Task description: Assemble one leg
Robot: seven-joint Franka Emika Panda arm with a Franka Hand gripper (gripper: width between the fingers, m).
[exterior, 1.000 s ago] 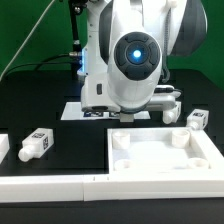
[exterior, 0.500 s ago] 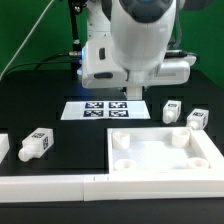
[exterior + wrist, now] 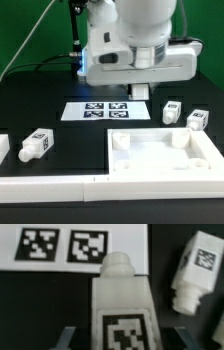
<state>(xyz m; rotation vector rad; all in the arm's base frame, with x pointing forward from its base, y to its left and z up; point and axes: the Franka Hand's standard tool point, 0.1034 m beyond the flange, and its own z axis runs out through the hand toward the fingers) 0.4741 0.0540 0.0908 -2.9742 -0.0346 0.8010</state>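
Observation:
My gripper hangs above the back right edge of the marker board. It is shut on a white leg. In the wrist view this leg lies between the fingers, tag up, with its narrow end towards the marker board. My gripper sits at its tagged end. A second leg lies just right of the board and also shows in the wrist view. A third leg lies further right. A fourth leg lies at the exterior view's left.
The large white square top with corner holes lies in front of the marker board. A white L-shaped wall runs along the front edge. A green backdrop stands behind the black table.
The arm has risen from low over the marker board and shifted towards the exterior view's right, carrying the leg up with it. The other legs have not moved.

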